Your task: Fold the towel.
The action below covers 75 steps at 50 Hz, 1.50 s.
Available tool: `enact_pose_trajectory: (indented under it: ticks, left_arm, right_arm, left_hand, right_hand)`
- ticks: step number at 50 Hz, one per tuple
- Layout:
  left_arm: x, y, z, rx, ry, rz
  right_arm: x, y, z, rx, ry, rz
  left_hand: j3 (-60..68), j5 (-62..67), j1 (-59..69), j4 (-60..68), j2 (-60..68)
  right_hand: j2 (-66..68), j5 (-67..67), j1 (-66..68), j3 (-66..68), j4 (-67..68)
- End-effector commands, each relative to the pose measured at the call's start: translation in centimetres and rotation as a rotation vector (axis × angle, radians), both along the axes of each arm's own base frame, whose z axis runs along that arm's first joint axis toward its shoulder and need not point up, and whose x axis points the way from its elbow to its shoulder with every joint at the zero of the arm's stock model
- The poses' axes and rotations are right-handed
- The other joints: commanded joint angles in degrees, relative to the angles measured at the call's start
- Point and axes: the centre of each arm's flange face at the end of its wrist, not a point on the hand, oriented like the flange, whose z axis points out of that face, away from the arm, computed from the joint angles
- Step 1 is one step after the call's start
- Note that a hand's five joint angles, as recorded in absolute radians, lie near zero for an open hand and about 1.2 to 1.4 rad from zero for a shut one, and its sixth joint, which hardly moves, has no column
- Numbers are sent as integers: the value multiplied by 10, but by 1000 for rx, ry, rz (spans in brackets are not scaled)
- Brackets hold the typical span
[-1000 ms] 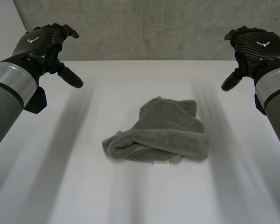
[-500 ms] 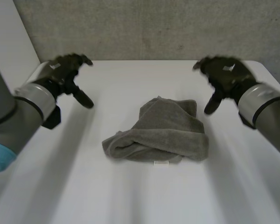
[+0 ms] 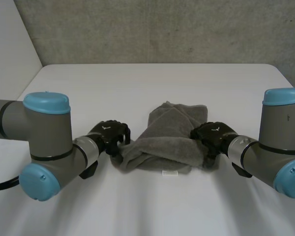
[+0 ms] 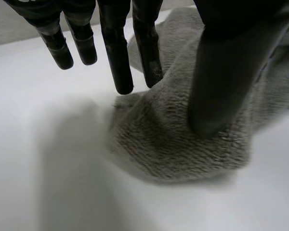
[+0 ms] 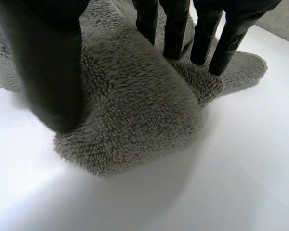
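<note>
Flanking the crumpled towel [image 3: 171,140] mid-frame, left hand [image 3: 109,135] and right hand [image 3: 214,133] were both unclenched; grasp step, probably pinch edges next.

My rig's two arms and hands, as my feeds show them.

I see the thick, matt-grey tubular left arm [image 3: 49,140] and its twin, the grey tubular right arm [image 3: 281,129], both ringed by thin black seams and closed with rounded light-blue caps [image 3: 46,102]. A paler silvery cuff [image 3: 87,148] joins each arm to its hand. The glossy black left hand [image 3: 108,133] and the matching black right hand [image 3: 215,134] each carry a small white mark [image 3: 106,127] on the back. Up close, the slim black fingers [image 4: 116,53] are cylindrical and round-tipped beside a much thicker black thumb [image 4: 226,82].
</note>
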Motion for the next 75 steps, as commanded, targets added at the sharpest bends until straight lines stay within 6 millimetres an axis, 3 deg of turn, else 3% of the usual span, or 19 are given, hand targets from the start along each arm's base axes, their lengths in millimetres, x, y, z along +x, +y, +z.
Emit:
enact_pose_trajectory:
  ticks: [1, 20, 25, 30, 37, 47, 52, 59, 62, 65, 66, 67, 68, 70, 71, 72, 73, 74, 75]
  left_arm:
    - [-4, 10, 2, 51, 17, -49]
    - [-4, 15, -2, 63, 10, -53]
    - [-4, 15, -2, 62, 7, -51]
    - [-3, 15, -1, 63, 4, -49]
    - [-5, 17, 0, 59, 6, -57]
    - [-4, 16, 0, 56, -4, -60]
    - [-2, 15, 1, 60, -6, -52]
    - [-2, 9, 24, -6, 28, -49]
    - [-6, -7, 46, -105, 78, -44]
    - [-18, -35, 77, -284, 163, -38]
    - [-18, -35, 77, -284, 164, -38]
    - [-25, -52, 103, -421, 220, -36]
    - [-26, -52, 103, -422, 220, -36]
    - [-35, -64, 160, -689, 288, -48]
    - [-35, -64, 160, -690, 288, -48]
    - [-35, -58, 188, -802, 308, -51]
    - [-35, -58, 188, -803, 308, -51]
    - [-28, -49, 225, -939, 339, -37]
    - [-18, -40, 257, -1057, 372, -3]
  right_arm:
    - [-2, -1, 16, -34, -31, 4]
    - [-5, 2, 21, -61, -3, 24]
    - [-8, 2, 26, -76, -3, 20]
    - [-10, 2, 29, -84, -4, 16]
    - [-11, 4, 29, -80, -3, 15]
    - [-15, 5, 26, -64, 2, 5]
    - [-17, 10, 24, -42, -10, 25]
    - [-12, 19, 40, -80, -45, 118]
    - [-8, 15, 55, -142, -74, 155]
    - [10, -25, 93, -368, -131, 175]
    - [10, -25, 94, -369, -131, 175]
    - [14, -45, 115, -488, -154, 152]
    - [14, -45, 116, -489, -154, 152]
    - [19, -63, 186, -742, -242, 87]
    - [19, -63, 187, -743, -242, 87]
    - [23, -56, 227, -843, -333, 73]
    - [19, -45, 264, -927, -435, 56]
    - [19, -45, 264, -928, -436, 56]
    - [13, -35, 292, -993, -539, 54]
  left_hand:
    - [-29, 23, 23, -34, 21]
    - [-29, -267, -266, -34, -268]
    - [-29, -257, -257, -34, -258]
    - [-29, -196, -196, -34, -198]
    - [-29, 64, 64, -34, 62]
    - [-29, 127, 127, -34, 125]
    - [-29, 356, 357, -34, 355]
    - [-29, 357, 357, -34, 355]
    - [-29, 357, 357, -34, 355]
    - [-29, 357, 357, -34, 355]
    - [-29, 357, 357, -34, 355]
    - [-29, 357, 357, -34, 355]
    - [-29, 357, 357, -34, 355]
    - [-29, 357, 357, -34, 355]
    - [-29, 357, 357, -34, 355]
    - [-29, 357, 357, -34, 355]
    - [-29, 357, 357, -34, 355]
    - [-29, 357, 357, -34, 355]
    - [-29, 357, 357, -34, 355]
  right_hand:
    - [165, 162, 160, -24, -44]
    - [171, 167, 166, -24, -44]
    - [171, 167, 166, -24, -44]
    - [209, 206, 204, -24, -44]
    - [233, 229, 228, -24, -44]
    - [295, 291, 290, -24, -44]
    - [427, 424, 422, -24, -44]
    - [428, 424, 422, -24, -44]
    - [428, 424, 422, -24, -44]
    - [428, 424, 422, -24, -44]
    - [428, 424, 422, -24, -44]
    - [428, 424, 422, -24, -44]
    - [428, 424, 422, -24, -44]
    - [428, 424, 422, -24, -44]
    - [428, 424, 422, -24, -44]
    - [428, 424, 422, -24, -44]
    - [428, 424, 422, -24, -44]
    - [428, 424, 422, -24, -44]
    - [428, 424, 422, -24, -44]
